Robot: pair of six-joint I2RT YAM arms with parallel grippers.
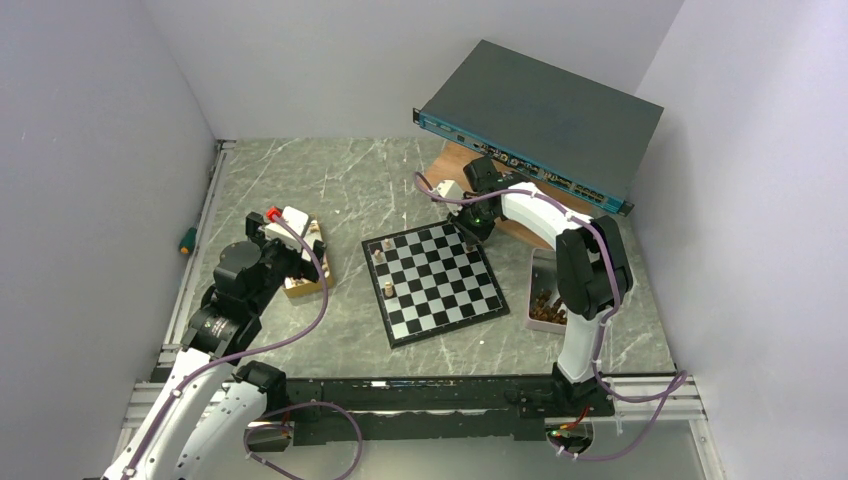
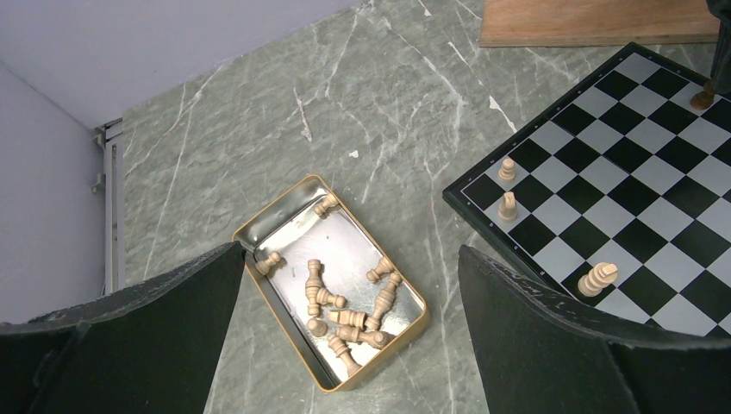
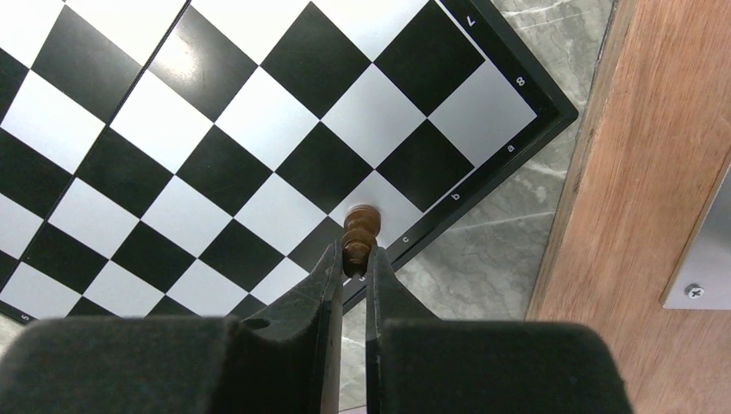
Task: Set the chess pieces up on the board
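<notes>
Dark chess piece upright between the fingertips of the right claw, at the edge row of the board, just beside the border letter c. Claw nearly closed, only a narrow slit left between the fingers, both against the upper part of the dark chess piece. Past that board corner, a strip of grey marbled tabletop, then a brown wooden plank.

Left claw spread wide, holding nothing, touching nothing, poised above a gold-rimmed tin. Inside the tin, a jumble of light chess pieces, most lying on their sides. Tin flat on the tabletop, near the board's left edge and apart from it.

Three more light pieces standing on the board along its left side: a pair close together by the far left corner, and a taller one nearer along the same edge.

Right of the board, a pale tray with dark pieces heaped inside. Over the plank beyond the board, a flat dark device.
</notes>
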